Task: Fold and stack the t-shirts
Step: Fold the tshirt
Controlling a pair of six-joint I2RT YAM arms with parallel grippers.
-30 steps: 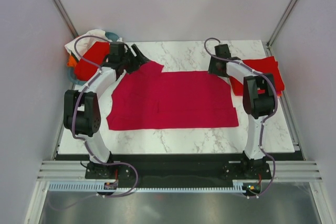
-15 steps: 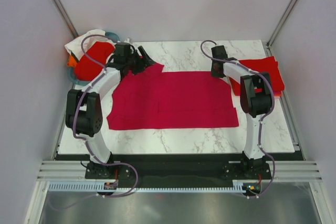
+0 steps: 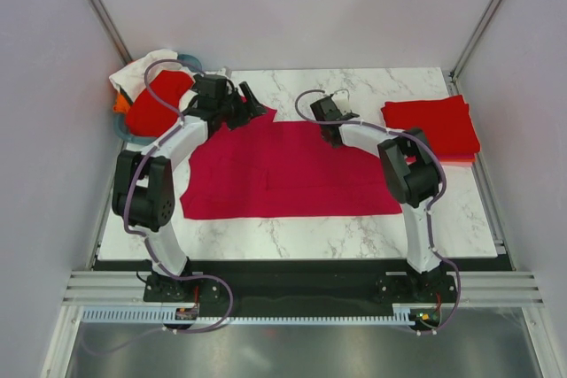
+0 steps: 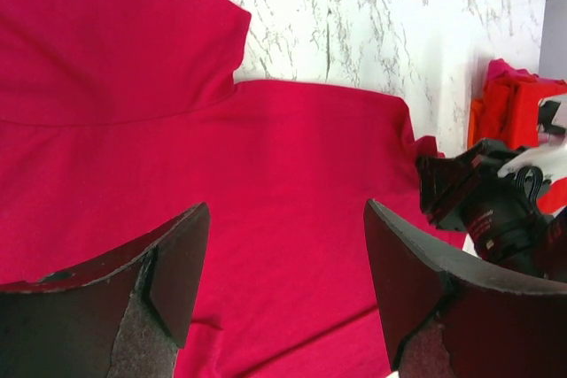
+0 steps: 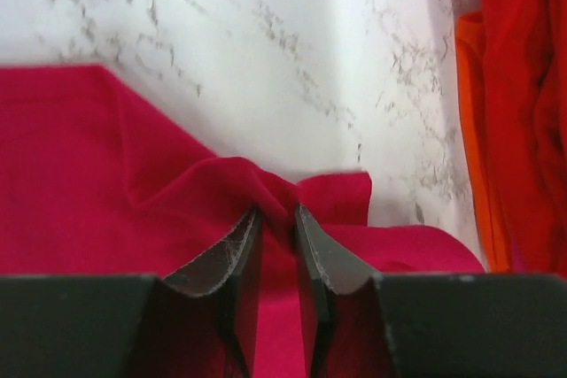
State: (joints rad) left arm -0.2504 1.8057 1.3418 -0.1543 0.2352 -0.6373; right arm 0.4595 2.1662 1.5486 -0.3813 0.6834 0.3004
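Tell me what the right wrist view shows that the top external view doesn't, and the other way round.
Only the right wrist view shows the right gripper's fingers pinched on a raised fold at the crimson shirt's edge. Only the top external view shows the whole shirt spread flat, the heap of clothes at the far left, and the left gripper over the shirt's far left corner. Both show the crimson shirt lying on the marble table.
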